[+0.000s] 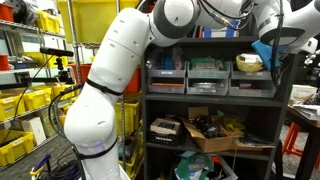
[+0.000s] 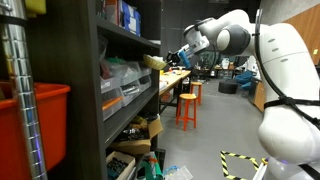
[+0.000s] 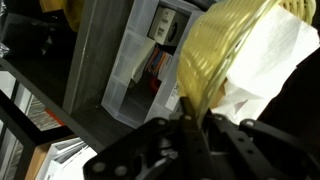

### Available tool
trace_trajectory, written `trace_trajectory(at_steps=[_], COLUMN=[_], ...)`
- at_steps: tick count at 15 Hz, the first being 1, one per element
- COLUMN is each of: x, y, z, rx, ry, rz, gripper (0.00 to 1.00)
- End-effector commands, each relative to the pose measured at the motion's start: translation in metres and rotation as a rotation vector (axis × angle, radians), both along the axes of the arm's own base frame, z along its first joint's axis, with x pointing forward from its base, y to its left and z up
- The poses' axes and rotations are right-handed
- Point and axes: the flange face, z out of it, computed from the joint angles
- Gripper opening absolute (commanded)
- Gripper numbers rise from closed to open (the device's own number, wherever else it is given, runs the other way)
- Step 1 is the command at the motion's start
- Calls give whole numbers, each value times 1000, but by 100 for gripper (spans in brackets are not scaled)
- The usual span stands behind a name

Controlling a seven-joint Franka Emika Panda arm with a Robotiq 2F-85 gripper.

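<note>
"Where was the yellow object [image 1: 248,62]?"

"Upper right of the frame, at the shelf [image 1: 200,97] front, pinched by the gripper [image 3: 197,122], jaws closed on it. The gripper sat right of it, bins [image 1: 206,72] to its left."

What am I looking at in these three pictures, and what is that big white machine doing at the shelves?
The white machine is a robot arm with several joints, steered by a person. Two pictures come from cameras standing in the room, each looking at it from a different place. The third comes from a camera on the arm's wrist, looking along its claw. The arm reaches to a dark shelf unit that holds plastic bins, with a cardboard box lower down. The claw looks closed on a yellowish woven basket, with something white against it.
</note>
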Motion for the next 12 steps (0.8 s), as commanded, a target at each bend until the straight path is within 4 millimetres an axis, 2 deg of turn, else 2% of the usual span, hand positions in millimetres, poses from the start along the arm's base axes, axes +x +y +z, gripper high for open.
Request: trace_trajectory(at_steps=[1, 4, 8, 12], x=[17, 32, 53, 51], y=[-4, 13, 46, 69], z=[-4, -15, -23, -20], rx=[-10, -31, -67, -115], ry=[-13, -29, -55, -105], rz=[-21, -24, -33, -35], gripper=[2, 2, 2, 2])
